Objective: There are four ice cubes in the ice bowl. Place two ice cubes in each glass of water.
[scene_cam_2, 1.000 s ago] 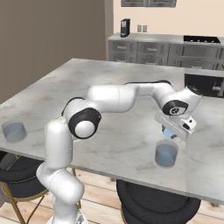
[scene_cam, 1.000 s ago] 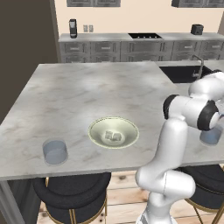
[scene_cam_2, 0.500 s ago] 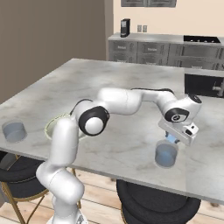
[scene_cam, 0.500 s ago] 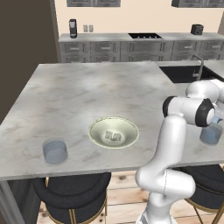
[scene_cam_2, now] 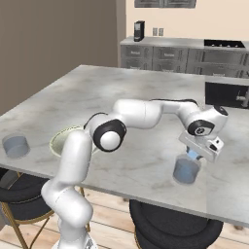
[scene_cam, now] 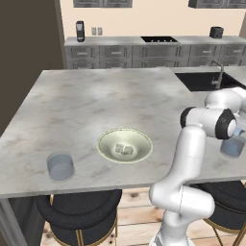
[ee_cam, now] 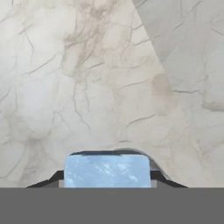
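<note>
Pinching a pale blue ice cube [ee_cam: 107,170] in its jaws, the gripper [scene_cam_2: 194,155] hangs just above the right-hand glass [scene_cam_2: 186,170], lower right; centre before letting go.

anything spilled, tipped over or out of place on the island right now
The right glass is tilting. The left glass stands upright, the ice bowl sits level with cubes inside, and the gripper holds an ice cube above the right glass.
</note>
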